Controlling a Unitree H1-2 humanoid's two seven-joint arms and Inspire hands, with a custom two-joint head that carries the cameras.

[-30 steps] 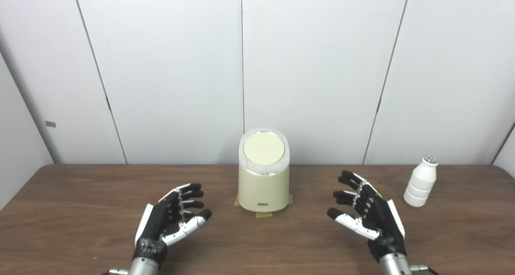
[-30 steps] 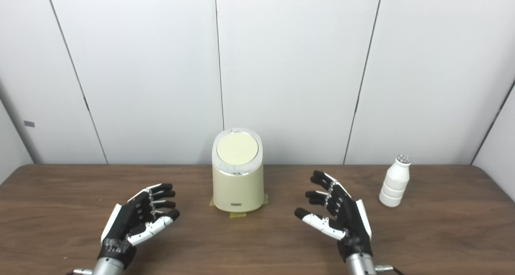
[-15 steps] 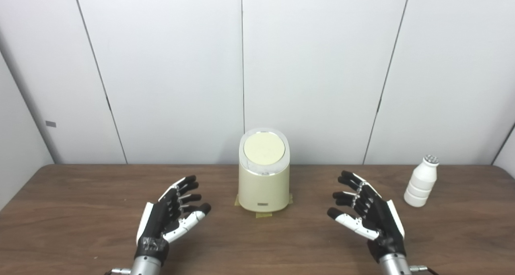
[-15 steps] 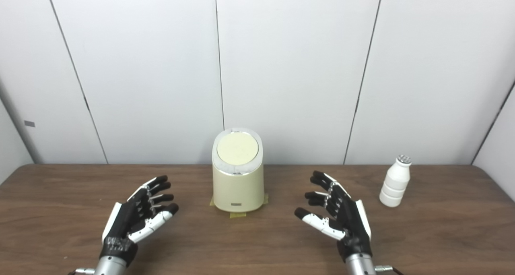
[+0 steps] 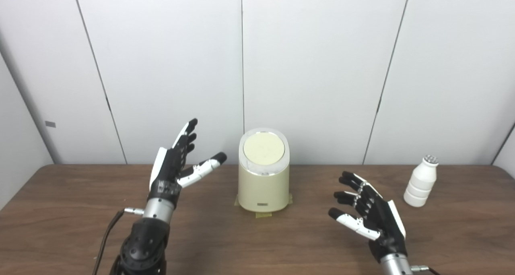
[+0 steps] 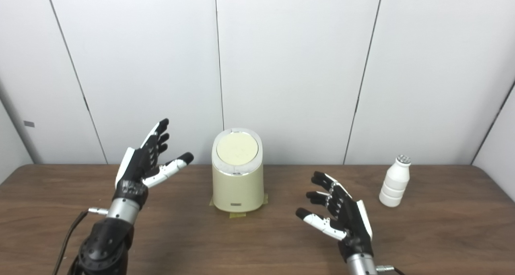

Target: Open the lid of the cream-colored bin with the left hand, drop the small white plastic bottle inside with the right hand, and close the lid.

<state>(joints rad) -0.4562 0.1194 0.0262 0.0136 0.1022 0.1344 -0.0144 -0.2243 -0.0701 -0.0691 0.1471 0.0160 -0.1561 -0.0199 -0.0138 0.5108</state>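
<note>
The cream-colored bin (image 5: 263, 186) stands at the back middle of the wooden table (image 5: 257, 242), its round lid (image 5: 264, 149) down flat. A small white plastic bottle (image 5: 421, 181) stands upright at the back right. My left hand (image 5: 177, 164) is raised above the table to the left of the bin, open, fingers spread and pointing up, thumb toward the bin without touching it. My right hand (image 5: 368, 214) hovers low over the table right of the bin, open and palm inward, well short of the bottle.
Yellow tape patches (image 5: 263, 215) show under the bin's base. White wall panels (image 5: 314, 65) rise right behind the table's far edge. A dark cable (image 5: 105, 236) runs from the left wrist.
My left hand has risen from low over the table to about lid height and moved toward the bin, with more of the forearm in view. The right hand, bin and bottle have stayed put.
</note>
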